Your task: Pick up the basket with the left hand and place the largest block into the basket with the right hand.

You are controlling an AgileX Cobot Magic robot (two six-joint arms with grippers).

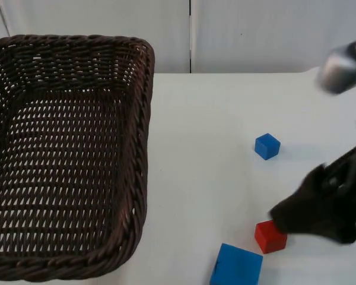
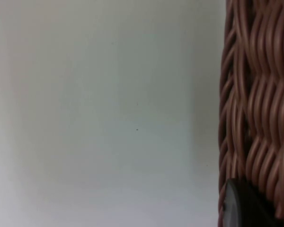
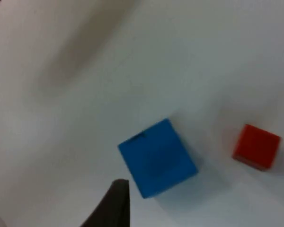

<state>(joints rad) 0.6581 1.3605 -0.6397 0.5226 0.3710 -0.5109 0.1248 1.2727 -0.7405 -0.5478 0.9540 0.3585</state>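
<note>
The dark brown wicker basket (image 1: 139, 136) looms large at the left of the top view, held up off the table. In the left wrist view its woven rim (image 2: 255, 109) runs beside a black fingertip (image 2: 241, 208) of my left gripper, which is shut on that rim. The largest block, a big blue cube (image 1: 237, 265) (image 3: 157, 157), lies at the table's front edge. My right gripper (image 1: 285, 215) moves at the right, blurred by motion, well above a red cube (image 1: 270, 236) (image 3: 256, 146) and to the right of the big blue cube.
A small blue cube (image 1: 267, 146) sits farther back on the white table (image 1: 207, 154). The grey partition wall (image 1: 255, 35) closes off the far side.
</note>
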